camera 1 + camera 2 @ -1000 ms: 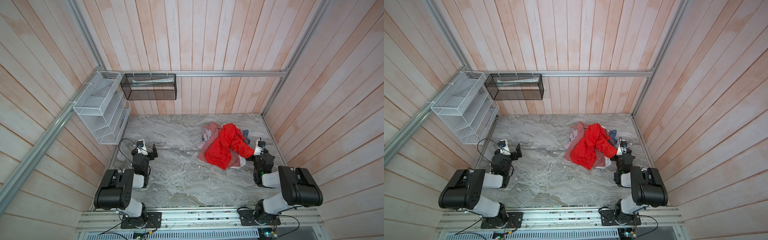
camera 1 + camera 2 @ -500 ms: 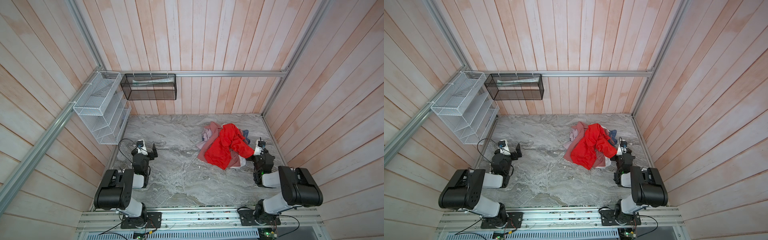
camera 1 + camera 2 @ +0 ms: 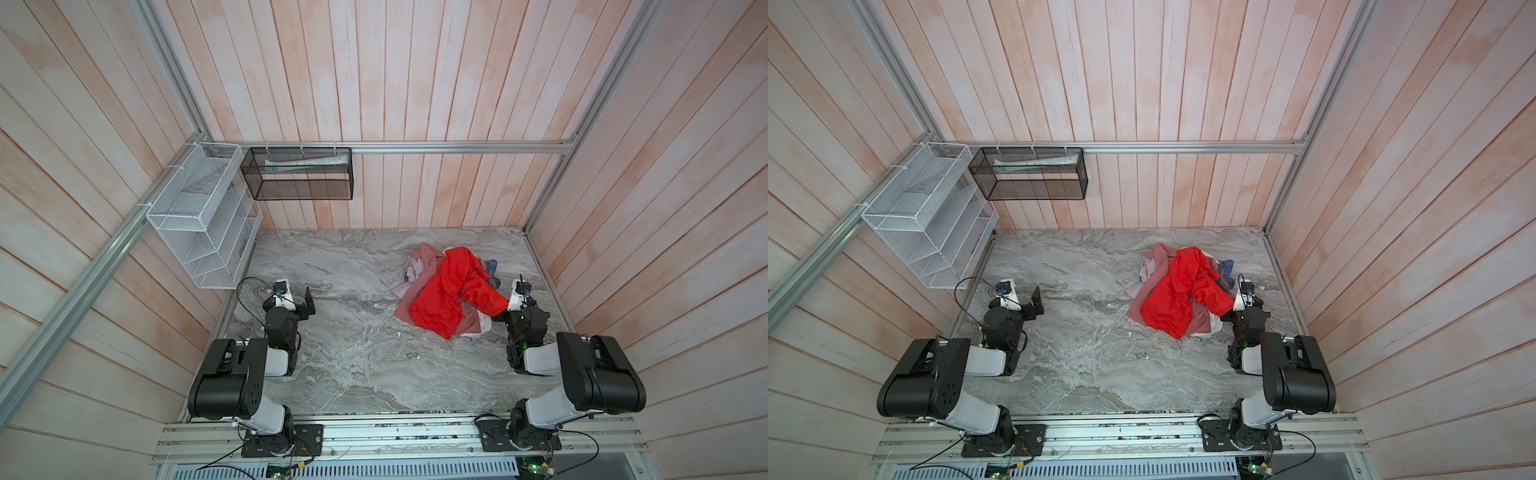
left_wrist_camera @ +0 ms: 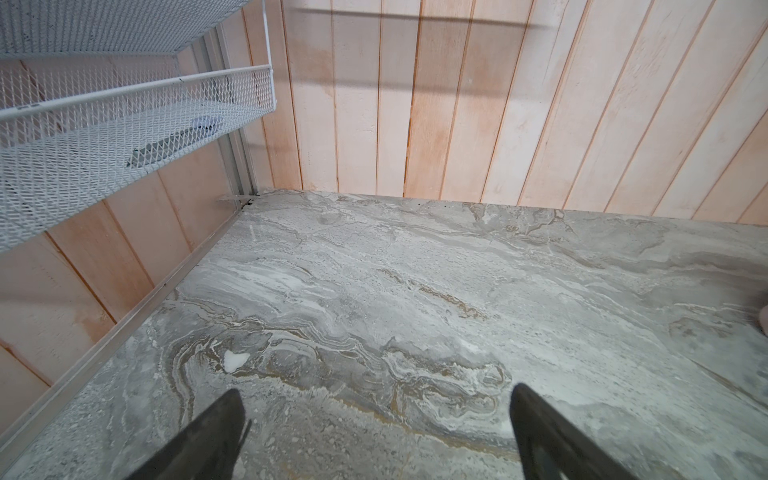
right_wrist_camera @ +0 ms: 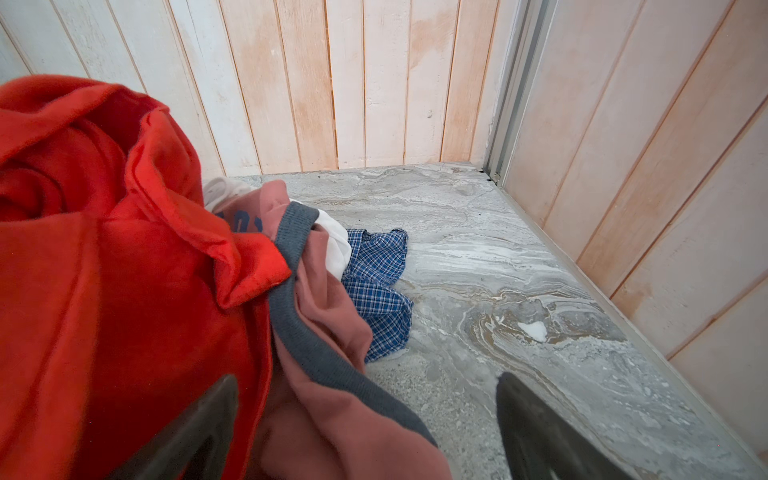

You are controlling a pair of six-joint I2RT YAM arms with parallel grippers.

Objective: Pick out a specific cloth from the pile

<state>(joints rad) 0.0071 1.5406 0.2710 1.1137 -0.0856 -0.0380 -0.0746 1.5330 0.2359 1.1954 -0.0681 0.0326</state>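
Observation:
The pile (image 3: 424,266) lies on the right half of the marble table, with a bright red garment (image 3: 449,299) draped over it. Of the white cloth only small parts show: one at the pile's near right edge (image 3: 483,323), one between dusty pink and blue check fabric (image 5: 336,245). My right gripper (image 5: 368,432) is open at that edge of the pile. Dusty pink fabric with grey trim (image 5: 316,353) lies between its fingers, and one finger (image 5: 199,424) overlaps the red garment. My left gripper (image 4: 378,436) is open over bare marble, far left of the pile.
A white wire rack (image 3: 199,220) hangs on the left wall and a black mesh basket (image 3: 299,178) on the back wall. The right wall and its metal rail (image 5: 552,232) run close beside the right gripper. Blue check fabric (image 5: 374,291) spreads onto the marble.

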